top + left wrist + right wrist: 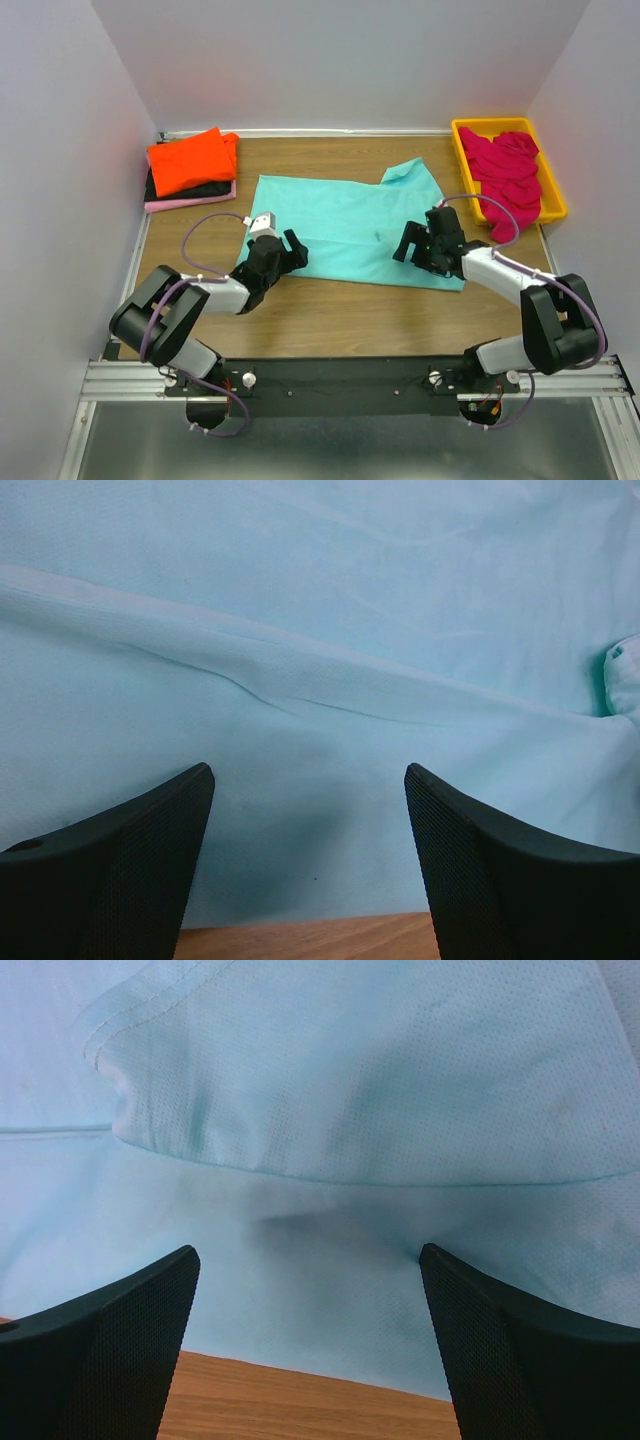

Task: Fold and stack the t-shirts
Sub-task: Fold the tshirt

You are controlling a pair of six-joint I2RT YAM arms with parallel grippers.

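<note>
A turquoise t-shirt (350, 220) lies spread flat in the middle of the wooden table. My left gripper (291, 252) is open over its near left edge, which also shows in the left wrist view (320, 680) between the open gripper (310, 780) fingers. My right gripper (412, 246) is open over its near right edge; the right wrist view shows the cloth (350, 1090) with a folded layer beyond the open gripper (310, 1260). A folded stack sits at the back left: orange-red t-shirt (190, 158) on a black one (205, 189) on a pale pink one (188, 201). Magenta t-shirts (505, 172) lie crumpled at the back right.
A yellow plastic tray (492, 125) at the back right holds the magenta cloth, which spills over its near rim. White walls close in the table on three sides. Bare wood (350, 315) runs along the near edge in front of the turquoise shirt.
</note>
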